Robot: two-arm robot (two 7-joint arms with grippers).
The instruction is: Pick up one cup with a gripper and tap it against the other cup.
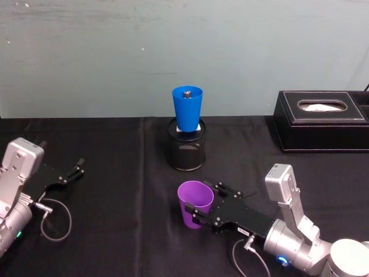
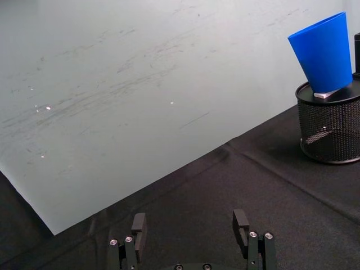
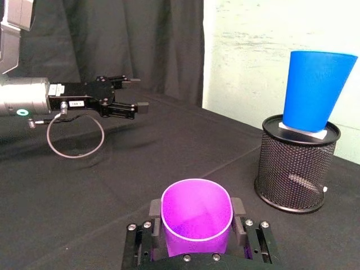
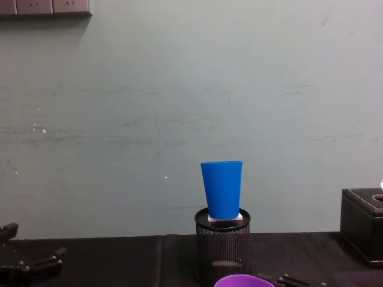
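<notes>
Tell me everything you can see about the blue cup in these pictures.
The blue cup is a plain, bright blue tumbler that looks like smooth plastic, tapered and without a handle. It stands upright, mouth up, slightly tilted, on a small white piece lying across the top of the black mesh holder, near the wall at the back of the black table. A small dark object lies inside it. No gripper touches it; the right gripper holds the purple cup nearer the robot.

silver cylindrical wrists, black right gripper (image 1: 195,214); black left gripper (image 1: 78,168), looped grey cable, white label
</notes>
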